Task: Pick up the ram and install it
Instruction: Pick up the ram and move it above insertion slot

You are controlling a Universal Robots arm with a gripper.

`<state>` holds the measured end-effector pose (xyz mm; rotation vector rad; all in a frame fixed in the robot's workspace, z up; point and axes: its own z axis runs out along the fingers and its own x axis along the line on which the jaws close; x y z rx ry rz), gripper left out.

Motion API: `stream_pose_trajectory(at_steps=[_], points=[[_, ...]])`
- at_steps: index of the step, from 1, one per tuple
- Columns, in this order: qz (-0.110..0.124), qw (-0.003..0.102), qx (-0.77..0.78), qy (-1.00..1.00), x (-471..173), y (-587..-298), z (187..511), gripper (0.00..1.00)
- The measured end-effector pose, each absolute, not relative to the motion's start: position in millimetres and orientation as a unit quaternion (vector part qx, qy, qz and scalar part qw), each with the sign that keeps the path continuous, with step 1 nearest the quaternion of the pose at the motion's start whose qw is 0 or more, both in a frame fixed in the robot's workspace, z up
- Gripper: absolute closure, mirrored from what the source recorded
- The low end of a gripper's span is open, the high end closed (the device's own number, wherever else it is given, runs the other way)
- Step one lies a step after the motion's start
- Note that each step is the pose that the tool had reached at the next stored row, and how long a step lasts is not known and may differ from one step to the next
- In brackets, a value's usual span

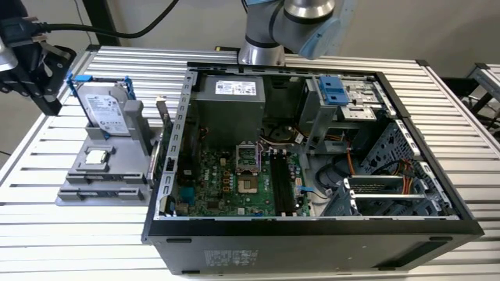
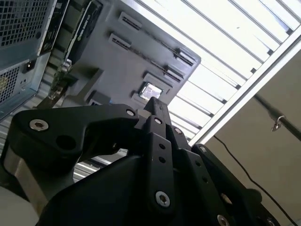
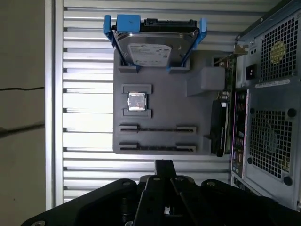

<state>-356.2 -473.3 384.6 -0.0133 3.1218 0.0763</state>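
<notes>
Black jointed claw (image 3: 163, 164) (image 2: 155, 104), fingers drawn narrow together with nothing between them; in the exterior view the claw (image 1: 51, 105) hangs over the ribbed silver metal tabletop (image 1: 78, 234) at the exterior view's left, clear of the parts. Flat grey moulded holder (image 3: 164, 113) lies on the tabletop just beside the open black computer case (image 1: 312, 234). The ram (image 3: 157, 148) sits in the holder's long slot farther from the small square silver processor (image 3: 137, 101); it is seen edge-on as a thin dark strip between two grey end clips, its chips not discernible; a like strip fills the neighbouring slot. A silver hard drive in a blue frame (image 3: 153, 49) stands upright at the holder's other end.
</notes>
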Motion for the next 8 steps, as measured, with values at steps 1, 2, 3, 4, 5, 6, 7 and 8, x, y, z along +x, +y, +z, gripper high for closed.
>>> stream_pose_trajectory(at_steps=[1, 2, 3, 4, 5, 6, 7, 8], points=[[0.024, 0.009, -0.004, 1.0, -356.3, -473.4, 384.6, 1.0], [0.024, 0.009, -0.004, 1.0, -356.5, -473.4, 384.6, 1.0], [0.024, 0.009, -0.004, 1.0, -356.8, -473.5, 384.6, 1.0], [0.024, 0.009, -0.004, 1.0, -356.9, -473.5, 384.6, 1.0], [0.024, 0.009, -0.004, 1.0, -357.4, -473.5, 384.6, 1.0], [0.024, 0.009, -0.004, 1.0, -357.8, -473.5, 384.5, 1.0], [0.024, 0.009, -0.004, 1.0, -357.8, -473.5, 384.5, 1.0], [0.024, 0.009, -0.004, 1.0, -357.8, -473.5, 384.5, 1.0]])
